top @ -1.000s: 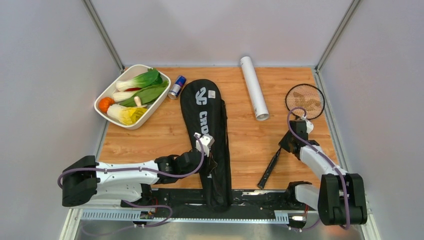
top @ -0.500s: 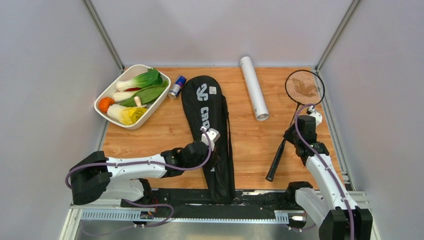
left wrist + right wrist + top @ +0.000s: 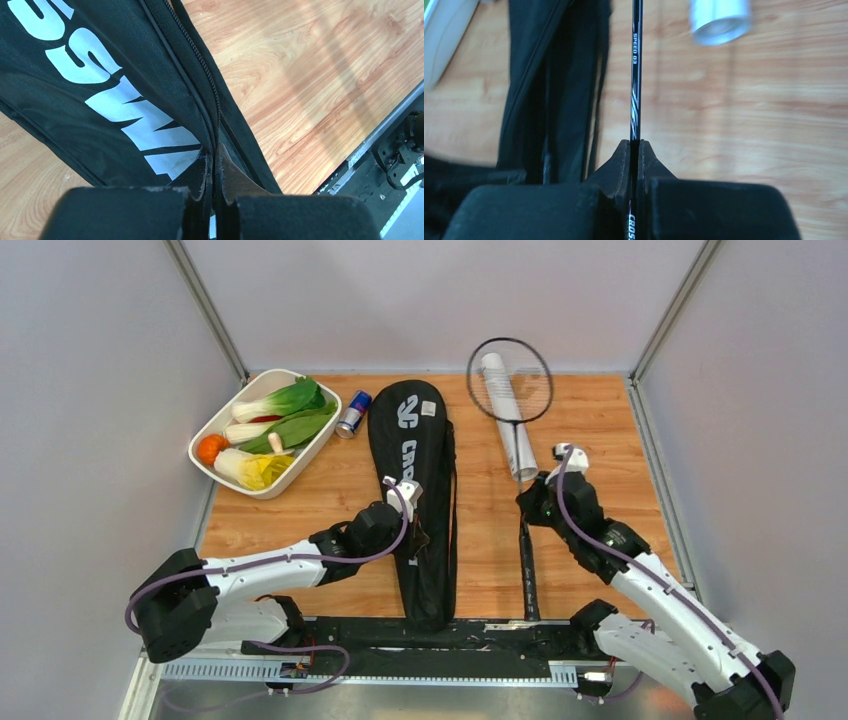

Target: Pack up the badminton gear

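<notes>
Our left claw (image 3: pixel 212 197) pinches the zipper edge of the bag (image 3: pixel 412 455) on the bench (image 3: pixel 485 530); lifting it should gape the opening. Our right claw (image 3: pixel 635 160) clamps the racket (image 3: pixel 636 75) by its shaft alongside; we should align it first.

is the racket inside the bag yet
No, the racket is clamped by its shaft in the right gripper, out beside the bag with its head over the white tube.

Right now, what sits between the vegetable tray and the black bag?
A blue-silver drink can lies there on its side; the top view shows it.
</notes>
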{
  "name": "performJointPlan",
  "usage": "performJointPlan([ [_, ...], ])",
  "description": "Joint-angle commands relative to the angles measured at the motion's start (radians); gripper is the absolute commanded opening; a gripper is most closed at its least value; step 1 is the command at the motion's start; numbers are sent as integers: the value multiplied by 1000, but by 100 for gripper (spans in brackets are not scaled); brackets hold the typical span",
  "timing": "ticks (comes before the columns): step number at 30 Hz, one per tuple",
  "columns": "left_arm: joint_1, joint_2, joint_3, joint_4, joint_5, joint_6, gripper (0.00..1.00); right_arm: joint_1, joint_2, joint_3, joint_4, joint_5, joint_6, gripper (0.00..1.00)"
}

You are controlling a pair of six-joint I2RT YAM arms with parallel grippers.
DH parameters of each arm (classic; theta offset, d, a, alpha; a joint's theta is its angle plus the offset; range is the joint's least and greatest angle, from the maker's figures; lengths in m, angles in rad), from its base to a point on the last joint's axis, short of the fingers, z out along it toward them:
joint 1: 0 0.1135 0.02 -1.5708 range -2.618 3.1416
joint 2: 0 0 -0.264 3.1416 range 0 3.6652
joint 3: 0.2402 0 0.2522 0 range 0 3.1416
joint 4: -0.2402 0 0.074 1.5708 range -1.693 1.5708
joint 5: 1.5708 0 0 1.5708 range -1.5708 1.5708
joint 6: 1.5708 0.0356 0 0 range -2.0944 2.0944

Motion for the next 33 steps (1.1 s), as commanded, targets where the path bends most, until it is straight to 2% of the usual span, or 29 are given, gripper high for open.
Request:
performJointPlan([
  [1, 15, -37, 41, 10, 11, 17, 0, 223, -9, 17, -96, 60, 97, 0],
  [7, 24, -42, 46, -6, 17, -7, 0, 514, -21, -57, -222, 143, 299, 0],
  [18, 31, -53, 77, -68, -35, -18, 0, 842, -26, -154, -392, 186, 634, 0],
  [26, 35, -38, 142, -148, -72, -54, 0, 986, 62, -124, -461, 236, 750, 0],
  [33, 36, -48, 161, -170, -70, -41, 0, 1019, 68, -130, -430, 276, 757, 0],
])
